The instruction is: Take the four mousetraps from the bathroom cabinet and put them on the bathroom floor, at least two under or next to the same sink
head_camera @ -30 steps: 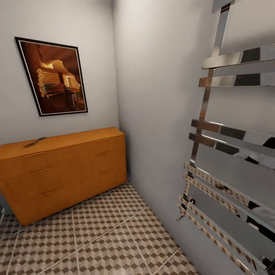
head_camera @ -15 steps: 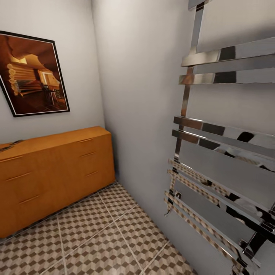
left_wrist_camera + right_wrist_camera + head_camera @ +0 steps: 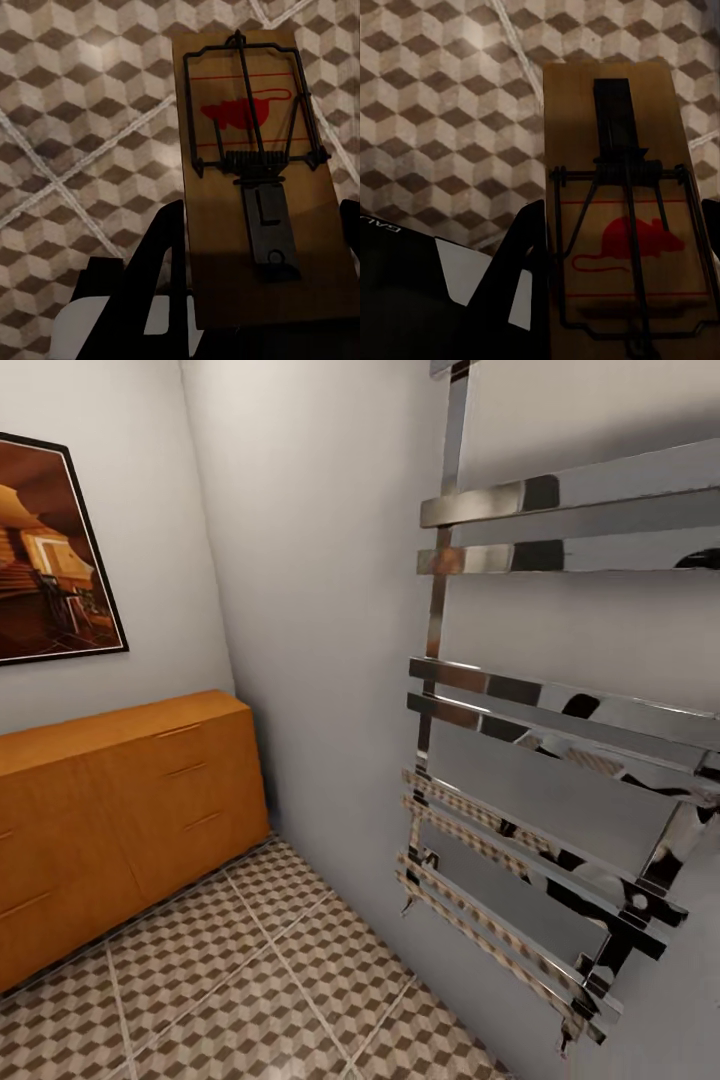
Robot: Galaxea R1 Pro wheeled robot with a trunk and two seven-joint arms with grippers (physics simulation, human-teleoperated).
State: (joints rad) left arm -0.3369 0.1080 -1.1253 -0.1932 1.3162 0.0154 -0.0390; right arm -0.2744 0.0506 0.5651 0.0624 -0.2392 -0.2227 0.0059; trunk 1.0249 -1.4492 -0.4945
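The head view takes in a corner of the room: the orange-brown cabinet (image 3: 120, 800) stands against the far wall at the left with its drawers shut, a framed picture (image 3: 45, 550) hangs above it, a plain grey wall runs forward from the corner, and a chrome towel rail (image 3: 540, 760) is mounted on that wall at the right, its lower bars mirroring the tile pattern. The bathroom floor (image 3: 270, 990) of cube-patterned tiles lies open between the cabinet front and the wall, narrowing toward the corner. The wrist views give what the head view does not. In the left wrist view the left tool (image 3: 259, 247) is closed on a mousetrap (image 3: 255, 172), a flat wooden plate with a red mouse print, a wire bar and a spring; one dark finger (image 3: 154, 262) presses its edge, the other barely shows at the far edge, and the plate hangs above the tiled floor (image 3: 82, 127), not touching it. In the right wrist view the right tool (image 3: 622, 247) is likewise closed on a second mousetrap (image 3: 619, 202), a dark finger (image 3: 521, 262) against one side, the plate held clear above the same tiles (image 3: 442, 112), with a pale grout line running beneath.
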